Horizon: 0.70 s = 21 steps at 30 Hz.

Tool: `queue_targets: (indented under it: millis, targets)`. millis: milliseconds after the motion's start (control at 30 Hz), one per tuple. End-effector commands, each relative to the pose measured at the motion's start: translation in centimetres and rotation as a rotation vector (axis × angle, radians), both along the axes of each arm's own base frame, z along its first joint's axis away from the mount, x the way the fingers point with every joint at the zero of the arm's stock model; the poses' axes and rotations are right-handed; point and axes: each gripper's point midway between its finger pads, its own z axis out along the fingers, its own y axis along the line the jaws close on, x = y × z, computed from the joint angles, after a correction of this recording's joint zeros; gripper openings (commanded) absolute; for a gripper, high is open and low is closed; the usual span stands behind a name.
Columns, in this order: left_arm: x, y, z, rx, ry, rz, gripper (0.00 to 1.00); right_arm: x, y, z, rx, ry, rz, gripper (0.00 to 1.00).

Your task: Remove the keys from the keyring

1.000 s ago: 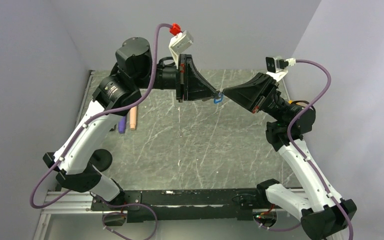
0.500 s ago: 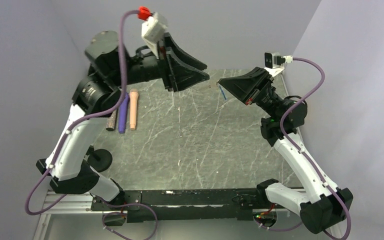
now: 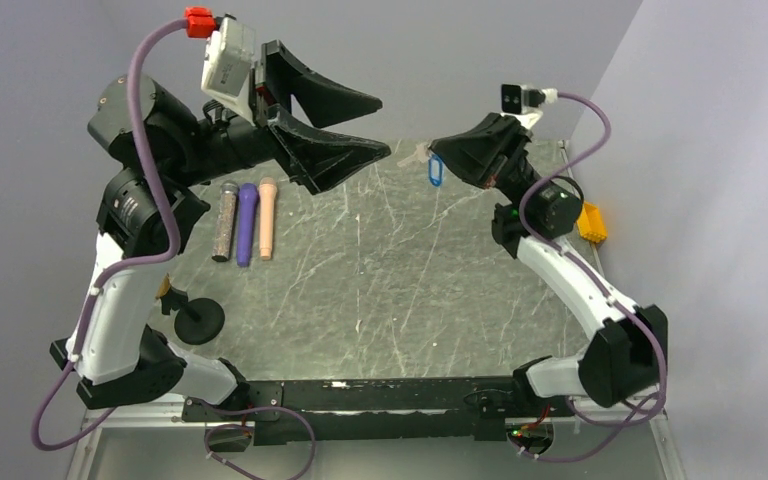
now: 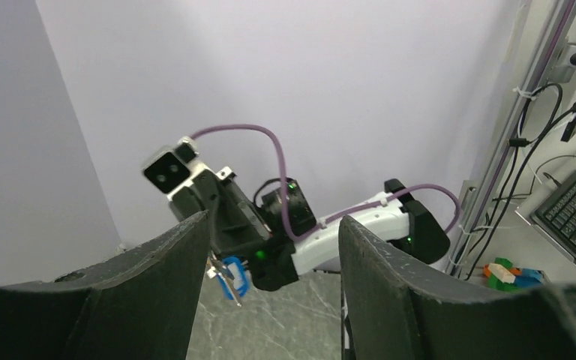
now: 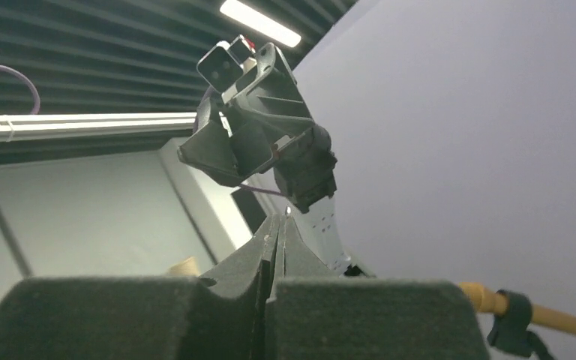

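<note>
The keys (image 3: 435, 170) are a tiny blue-headed piece with a silvery metal part, hanging in the air from the tips of my right gripper (image 3: 441, 157), which is shut on them. In the left wrist view the keys (image 4: 233, 276) dangle under those black tips, just beyond my left finger. I cannot make out the keyring as a separate thing. My left gripper (image 3: 383, 126) is raised to the left of the keys, apart from them, open with nothing between its fingers (image 4: 161, 281). In the right wrist view my right gripper (image 5: 278, 223) has its jaws pressed together, and the keys are hidden behind them.
Brown (image 3: 225, 222), purple (image 3: 247, 222) and peach (image 3: 267, 218) cylinders lie side by side at the table's back left. A black round stand (image 3: 198, 320) sits near the left arm's base. A yellow block (image 3: 590, 222) lies at the table's right edge.
My left gripper has opened and drawn back up and to the left, away from the right gripper. The right gripper has stayed shut with the blue keys hanging from it.
</note>
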Motion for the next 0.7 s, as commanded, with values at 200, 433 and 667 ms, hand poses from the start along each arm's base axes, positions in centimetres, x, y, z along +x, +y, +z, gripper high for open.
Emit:
queue_targets:
  millis: [200, 433, 667]
  targets:
    - [0.0, -1.1, -1.7, 0.042, -0.008, -0.064, 0.68, -7.4, -0.6, 2.2, -0.047, -0.33, 0.197, 0.0]
    - [1.7, -1.4, -2.6, 0.04, 0.057, -0.002, 0.61, -5.9, 1.0, 2.0, -0.24, -0.332, -0.086, 0.0]
    - [1.1, -2.6, -3.4, 0.071, 0.092, -0.088, 0.58, -5.2, 1.1, 2.5, -0.371, -0.351, -0.272, 0.0]
